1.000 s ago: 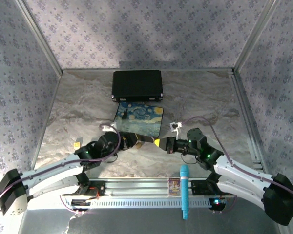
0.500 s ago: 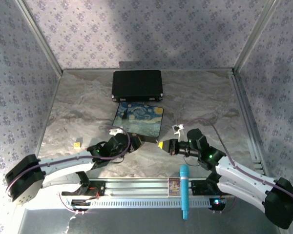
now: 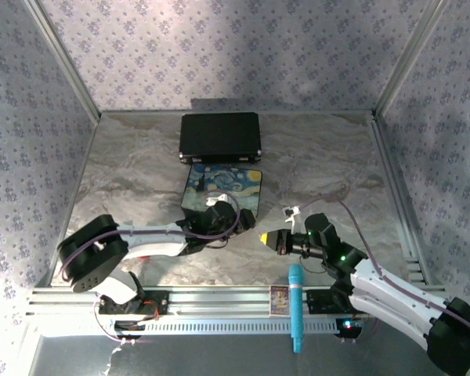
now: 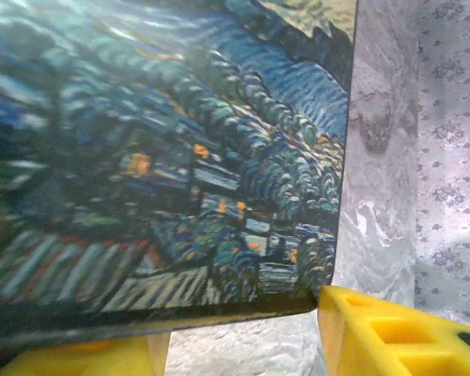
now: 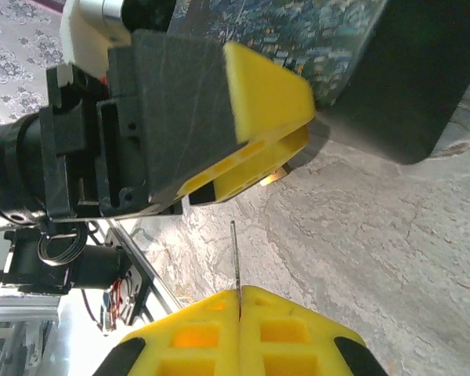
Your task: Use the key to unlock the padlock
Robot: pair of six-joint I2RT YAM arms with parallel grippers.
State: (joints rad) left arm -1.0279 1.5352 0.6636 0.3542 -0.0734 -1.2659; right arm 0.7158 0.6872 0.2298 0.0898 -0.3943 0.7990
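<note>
Clamped on the thin key, the right tool may skew it off the padlock; I cannot tell the left tool's grip.

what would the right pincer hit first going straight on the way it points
Probably the left pincer's yellow fingers, straight ahead of the key the right pincer holds; the brass glint beneath them may be the padlock. Depth is unclear.

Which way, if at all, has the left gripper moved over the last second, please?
Yes: the left gripper has slid rightward along the near edge of the painted box, toward the right gripper.
</note>
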